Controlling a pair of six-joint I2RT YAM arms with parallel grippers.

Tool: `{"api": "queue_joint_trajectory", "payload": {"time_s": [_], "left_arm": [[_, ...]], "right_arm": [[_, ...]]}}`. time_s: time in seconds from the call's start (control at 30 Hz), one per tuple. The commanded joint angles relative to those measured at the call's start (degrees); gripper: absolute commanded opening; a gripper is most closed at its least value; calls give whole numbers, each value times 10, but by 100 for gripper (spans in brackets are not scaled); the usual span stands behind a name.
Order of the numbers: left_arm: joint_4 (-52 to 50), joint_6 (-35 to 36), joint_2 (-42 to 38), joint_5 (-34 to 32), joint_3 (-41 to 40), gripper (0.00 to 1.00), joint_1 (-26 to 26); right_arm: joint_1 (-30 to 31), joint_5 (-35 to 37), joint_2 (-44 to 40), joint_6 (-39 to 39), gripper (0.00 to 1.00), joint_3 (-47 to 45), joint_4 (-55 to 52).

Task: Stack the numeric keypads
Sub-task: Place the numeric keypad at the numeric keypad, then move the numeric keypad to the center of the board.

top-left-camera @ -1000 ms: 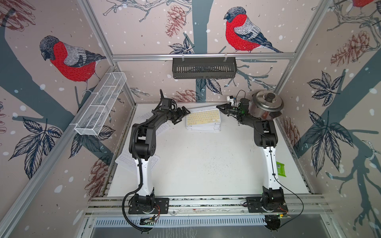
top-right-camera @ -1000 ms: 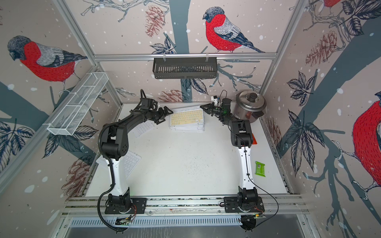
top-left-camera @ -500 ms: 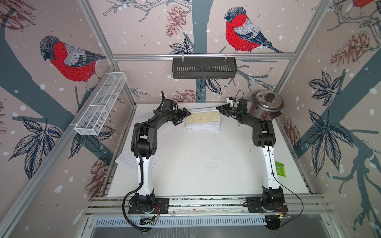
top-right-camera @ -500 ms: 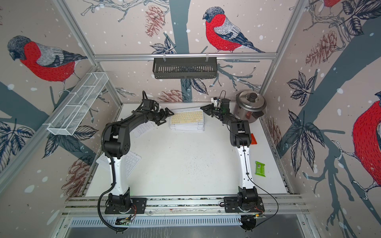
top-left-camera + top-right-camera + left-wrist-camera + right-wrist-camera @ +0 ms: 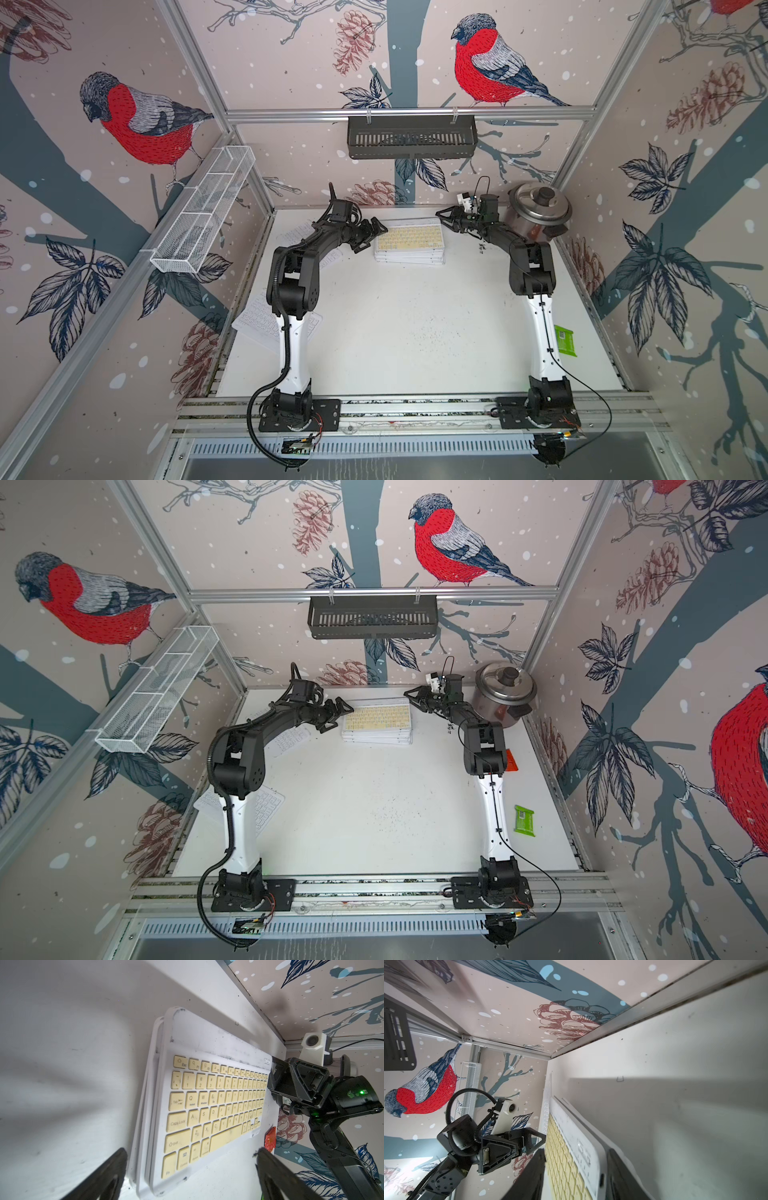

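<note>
A stack of keyboards (image 5: pixel 409 245) lies at the back middle of the table in both top views, with a yellow-keyed one (image 5: pixel 378 719) on top. My left gripper (image 5: pixel 376 232) stands open just off the stack's left end, and the left wrist view shows its fingers wide apart before the yellow keyboard (image 5: pixel 207 1105). My right gripper (image 5: pixel 442 218) is at the stack's right end. In the right wrist view its jaws (image 5: pixel 576 1152) are open, one finger over the keys and one under the top keyboard (image 5: pixel 571 1147). Two white keyboards (image 5: pixel 307 245) (image 5: pixel 266 326) lie partly hidden under the left arm.
A steel pot (image 5: pixel 538 212) stands at the back right corner, close behind the right arm. A green packet (image 5: pixel 564 340) lies by the right edge, and a small red piece (image 5: pixel 511 762) beside the right arm. A black basket (image 5: pixel 411 137) hangs on the back rail, a white wire basket (image 5: pixel 203 208) on the left.
My right gripper's jaws have opened from shut at the right end of the top keyboard, which now rests on the stack. The left gripper stays open in place.
</note>
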Motion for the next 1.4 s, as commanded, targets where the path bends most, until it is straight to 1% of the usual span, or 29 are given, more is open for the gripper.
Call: {"api": "queue_joint_trajectory", "payload": {"time_s": [0.0,0.03,0.1,0.17,0.23,0.3,0.37,0.43,0.47,0.6,0.73,0.77,0.8,0.83,0.93,1.0,1.03,1.13,1.2,1.27,1.33,1.37], "left_arm": [[-20,15,-3,-1,8,96,1],[-24,16,-5,-4,8,96,0],[-31,21,-10,-7,8,96,1],[-41,27,-17,-13,9,96,1],[-58,35,-25,-23,12,97,2],[-76,47,-38,-38,12,96,3],[-99,64,-59,-63,9,97,5],[-122,78,-81,-89,1,96,6],[-137,87,-94,-107,-5,96,6],[-178,100,-164,-179,-61,97,7],[-235,83,-249,-296,-147,97,14],[-238,75,-269,-313,-182,96,21],[-227,66,-295,-319,-218,96,35],[-207,52,-325,-315,-273,97,53],[-119,2,-417,-288,-408,97,111],[-79,-27,-464,-304,-463,96,141],[-67,-38,-480,-333,-482,97,147],[-63,-45,-505,-434,-503,97,152],[-59,-65,-504,-479,-516,97,165],[-41,-84,-487,-479,-536,97,193],[-26,-91,-458,-440,-545,97,227],[-18,-90,-446,-425,-545,97,235]], "right_arm": [[2,37,-19,-49,58,-3,-41],[1,45,-22,-58,60,-5,-51],[1,57,-33,-69,62,-9,-56],[0,69,-41,-79,70,-10,-67],[-1,82,-49,-89,74,-10,-81],[-1,88,-66,-95,81,-25,-77],[-1,103,-90,-99,91,-51,-68],[0,109,-112,-106,98,-71,-67],[1,111,-123,-108,100,-82,-65],[11,133,-196,-115,99,-168,-36],[40,198,-298,-157,99,-268,-46],[50,214,-318,-172,100,-287,-58],[65,232,-339,-191,100,-301,-75],[81,255,-362,-207,100,-315,-90],[132,309,-413,-243,100,-355,-115],[163,328,-433,-257,100,-373,-129],[181,336,-440,-263,100,-380,-137],[221,347,-454,-272,100,-396,-144],[242,357,-462,-278,100,-403,-149],[254,368,-470,-278,100,-412,-149],[259,373,-481,-279,100,-421,-149],[260,377,-486,-280,100,-426,-149]]}}
